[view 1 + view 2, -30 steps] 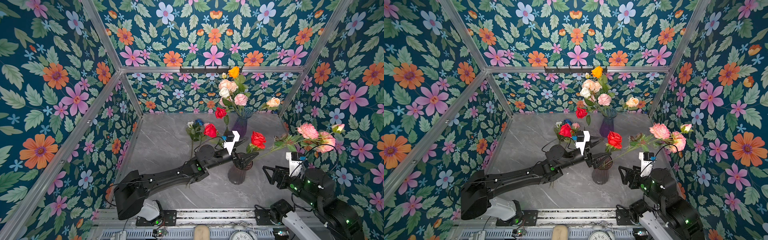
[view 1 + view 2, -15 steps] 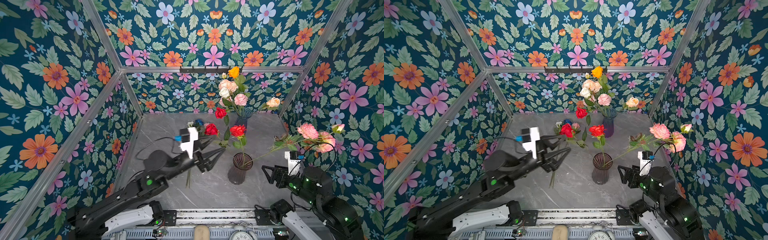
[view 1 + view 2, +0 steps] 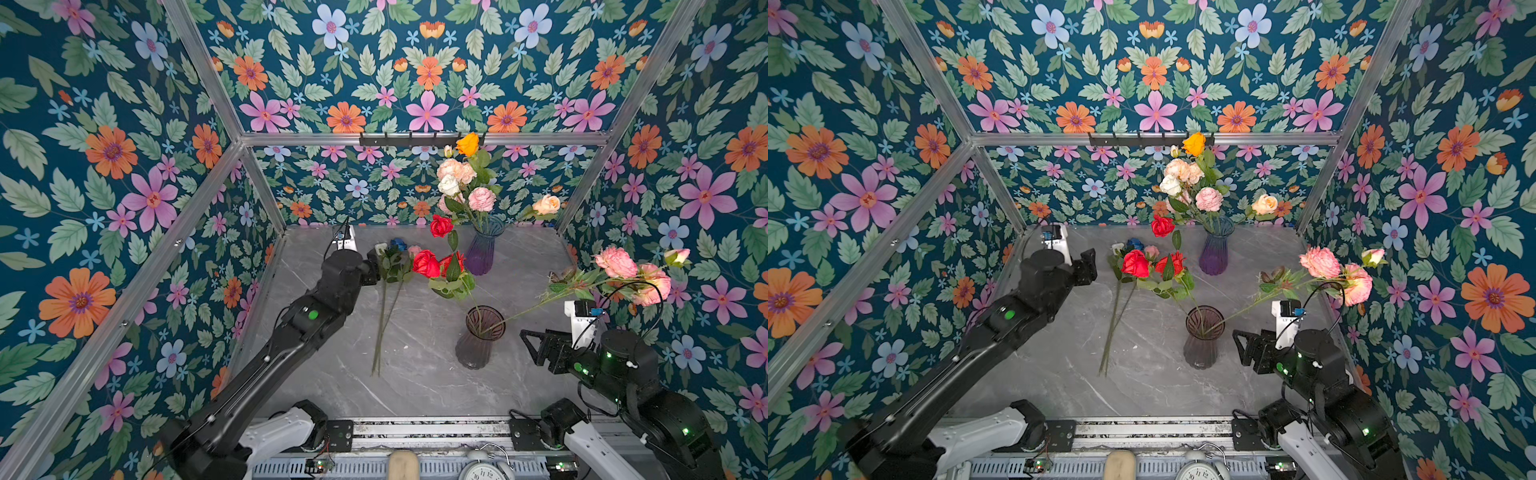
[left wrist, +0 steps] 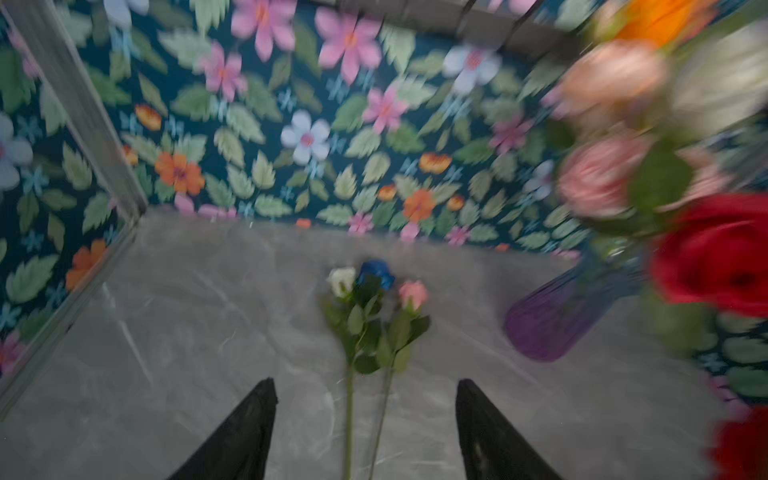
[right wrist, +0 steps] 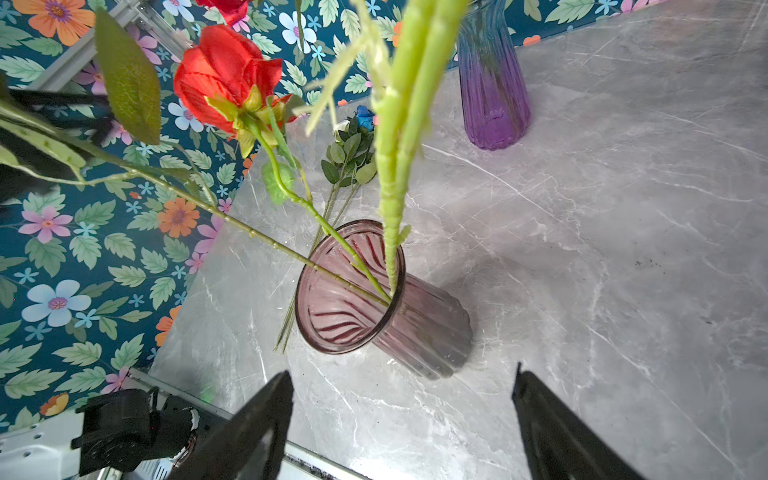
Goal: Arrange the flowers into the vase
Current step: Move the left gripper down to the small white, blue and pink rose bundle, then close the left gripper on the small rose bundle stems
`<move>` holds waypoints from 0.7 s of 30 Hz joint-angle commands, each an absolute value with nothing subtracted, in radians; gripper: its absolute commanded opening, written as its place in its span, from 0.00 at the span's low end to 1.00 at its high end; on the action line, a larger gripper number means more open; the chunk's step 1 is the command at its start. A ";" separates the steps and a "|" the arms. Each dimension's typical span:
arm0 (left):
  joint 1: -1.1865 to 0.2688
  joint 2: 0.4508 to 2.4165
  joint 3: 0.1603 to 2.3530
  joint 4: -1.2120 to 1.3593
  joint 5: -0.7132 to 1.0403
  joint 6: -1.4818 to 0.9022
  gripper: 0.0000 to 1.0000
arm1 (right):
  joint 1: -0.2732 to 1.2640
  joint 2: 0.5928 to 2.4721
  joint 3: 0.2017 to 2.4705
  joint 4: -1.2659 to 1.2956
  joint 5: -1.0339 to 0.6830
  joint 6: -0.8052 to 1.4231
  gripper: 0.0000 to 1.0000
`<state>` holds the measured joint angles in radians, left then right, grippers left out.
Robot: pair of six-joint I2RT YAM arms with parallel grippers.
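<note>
Fingers on the left end effector (image 4: 365, 382) stand wide apart and hold nothing. It hangs over the far-left part of the tabletop (image 3: 415, 386), close to the loose flowers (image 4: 374, 316) lying there with white, blue and pink heads toward the far wall and thin stems running back toward the near edge.

I'd say the job now is picking one of these up. Doing it well means coming down on a single stem below the leaves, where it's bare, and closing fully, since the stems are thin and lie almost touching. Lifting wants care too, because the red roses (image 3: 426, 264) in the near vase (image 3: 478, 340) lean out toward that spot.

Right of that vase, the right end effector (image 5: 402, 370) is also spread open and empty. The far vase (image 3: 482, 249) holds a tall bunch.

The left wrist view is smeared, so I can't count the loose stems for sure. In both top views the left fingers are too dark and tucked against the wrist to read.
</note>
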<state>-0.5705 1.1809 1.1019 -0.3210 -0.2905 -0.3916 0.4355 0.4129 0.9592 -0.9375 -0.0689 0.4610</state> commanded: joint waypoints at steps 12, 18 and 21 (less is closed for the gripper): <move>-0.434 1.828 1.148 -0.090 0.157 -0.412 0.43 | 0.436 0.398 1.008 -0.946 -0.051 0.448 0.84; -0.434 1.902 1.186 -0.109 0.131 -0.388 0.36 | 0.437 0.397 1.003 -0.945 -0.044 0.437 0.85; -0.434 1.954 1.226 -0.143 0.116 -0.376 0.34 | 0.436 0.397 0.997 -0.939 -0.042 0.434 0.85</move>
